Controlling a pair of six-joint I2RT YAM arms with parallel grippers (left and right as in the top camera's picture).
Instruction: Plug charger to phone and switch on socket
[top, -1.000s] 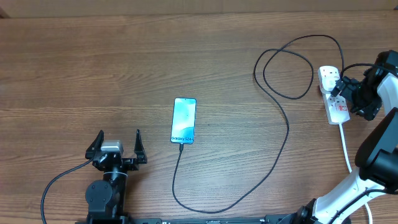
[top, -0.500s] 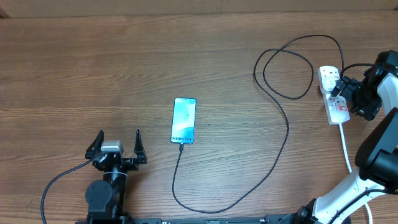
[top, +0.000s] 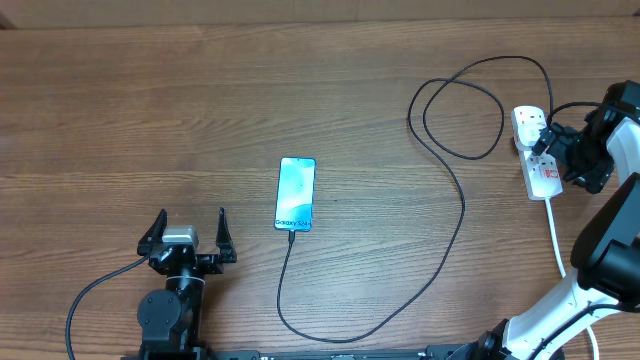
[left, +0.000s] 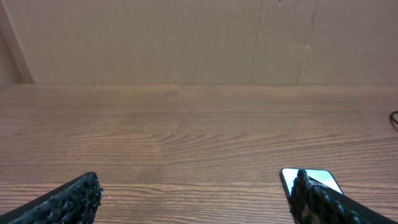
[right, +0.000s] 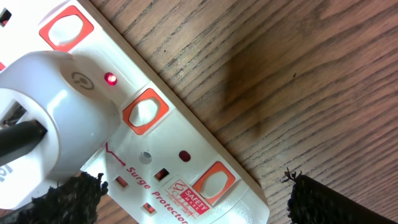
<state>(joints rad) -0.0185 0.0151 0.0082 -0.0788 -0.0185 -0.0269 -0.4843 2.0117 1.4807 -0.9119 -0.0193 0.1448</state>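
The phone (top: 296, 194) lies flat mid-table with its blue screen up, and its top corner shows in the left wrist view (left: 324, 177). The charger (top: 452, 262), a thin black cable, meets the phone's near edge, loops across the table and ends in a white plug body (right: 53, 109) seated in the socket (top: 541, 172). A red lamp (right: 111, 79) glows beside that plug. My right gripper (top: 549, 152) hovers open just over the socket (right: 155, 168), a finger on either side, touching nothing. My left gripper (top: 191, 216) rests open and empty, left of the phone.
The socket's thick white lead (top: 556, 235) runs toward the table's near edge beside the right arm. Orange-red rocker switches (right: 213, 183) line the strip. A brown wall (left: 186, 37) closes off the table's far side. The left arm's own black cable (top: 88, 296) curls at bottom left.
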